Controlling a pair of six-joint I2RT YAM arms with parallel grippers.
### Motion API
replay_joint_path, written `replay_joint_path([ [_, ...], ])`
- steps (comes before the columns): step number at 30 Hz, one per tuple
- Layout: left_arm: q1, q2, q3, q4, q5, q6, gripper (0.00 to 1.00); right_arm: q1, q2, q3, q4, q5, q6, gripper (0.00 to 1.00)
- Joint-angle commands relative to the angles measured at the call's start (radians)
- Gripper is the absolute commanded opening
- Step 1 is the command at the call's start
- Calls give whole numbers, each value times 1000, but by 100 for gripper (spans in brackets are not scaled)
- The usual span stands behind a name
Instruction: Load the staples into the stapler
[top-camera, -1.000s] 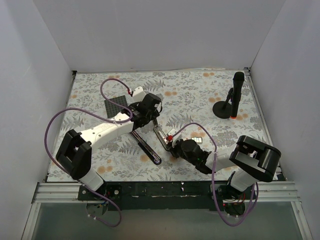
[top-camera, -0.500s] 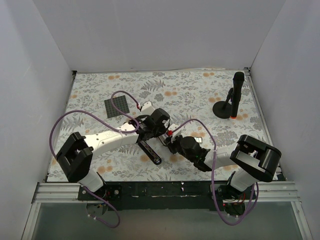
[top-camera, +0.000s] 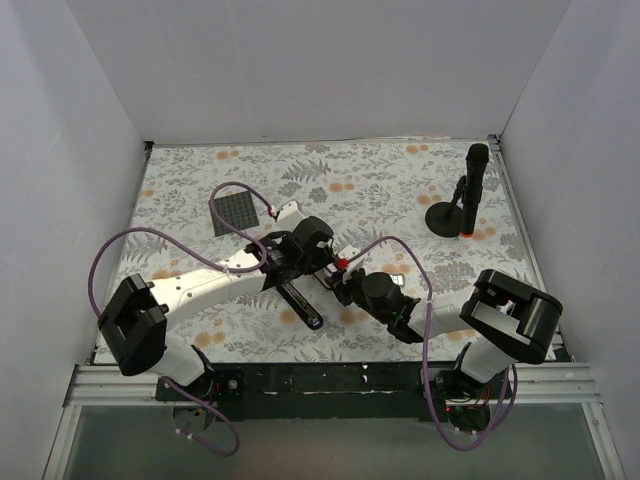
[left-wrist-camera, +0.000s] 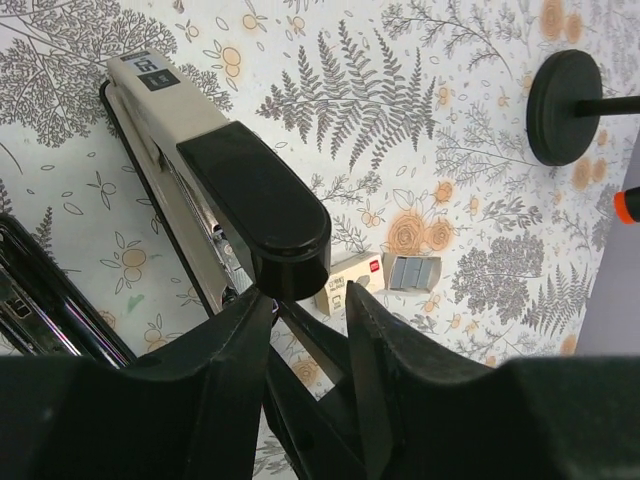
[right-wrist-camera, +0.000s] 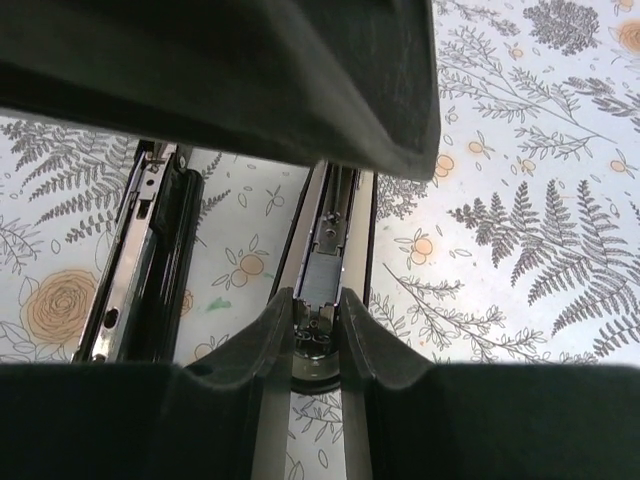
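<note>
floral table (top-camera: 400, 180), open stapler (top-camera: 305, 308), staples (left-wrist-camera: 413, 272), black stand (top-camera: 452, 218), dark square (top-camera: 233, 212)

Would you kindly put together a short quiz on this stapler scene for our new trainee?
1. True or false: the stapler lies closed on the table.
2. In the left wrist view, the staples are: A) inside the stapler; B) on the table beside their whitish box; C) held in an end effector.
3. Which end effector has its fingers on either side of the stapler's silver channel?

Key: 1 false, it lies opened out; 2 B; 3 the right end effector.
</note>
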Motion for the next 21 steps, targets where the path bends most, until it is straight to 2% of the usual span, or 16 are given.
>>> replay_joint_path([
  [1,11,-107,2,70,-27,7,37,10,11,-3,47,-9,4,15],
  [6,12,-150,-17,78,-19,7,49,10,22,-1,49,-7,7,14],
  [15,40,-241,-64,90,-20,25,63,10,36,-4,50,-6,10,14],
  [17,61,-262,-74,87,-30,48,70,10,36,-4,47,-7,10,14],
  [18,70,-271,-78,82,-45,54,72,10,33,-3,43,-14,9,15],
  [19,80,-293,-87,78,-48,65,74,10,29,0,21,-18,9,23],
  [21,119,-321,-100,67,-59,108,82,10,11,5,0,-30,10,30],
])
